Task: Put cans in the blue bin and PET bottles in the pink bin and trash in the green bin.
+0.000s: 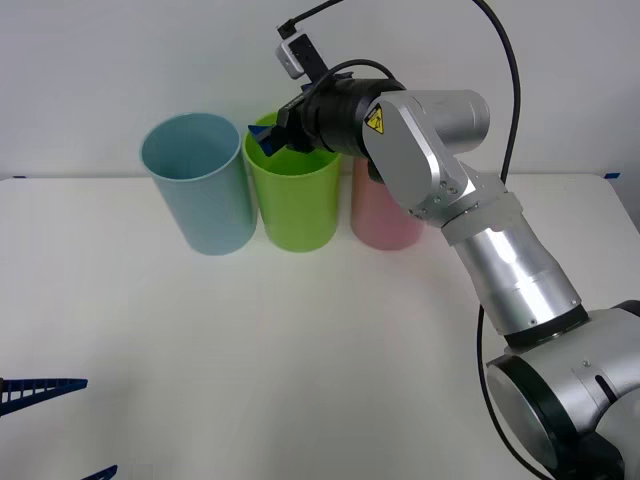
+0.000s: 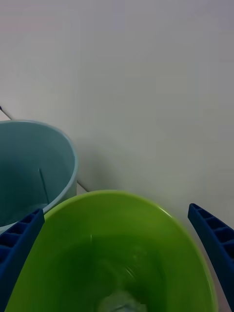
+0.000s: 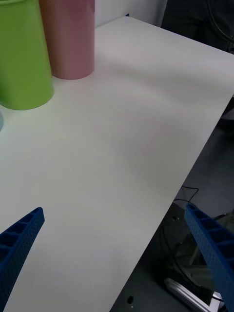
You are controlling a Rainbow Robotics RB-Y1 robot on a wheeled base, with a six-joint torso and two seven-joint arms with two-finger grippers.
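Nearest in, the left end effector point(image 1: 50, 425) hangs low over the white counter point(image 1: 300, 350), fingers spread and empty, well apart from the bins. Further out, the right end effector point(image 1: 272, 138) sits directly above the mouth of the green bin point(image 1: 292, 195), fingers wide apart and holding nothing. Straight below it, a pale crumpled shape at the bin's bottom looks like the trash point(image 2: 119, 301). The blue bin point(image 1: 198, 182) flanks it on one side, the pink bin point(image 1: 380, 215) on the other.

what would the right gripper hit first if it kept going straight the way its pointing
The right gripper, fingers open, points across the green bin. Going straight on, it would likely first meet the bin's far rim or the wall behind it, though depth is hard to judge.
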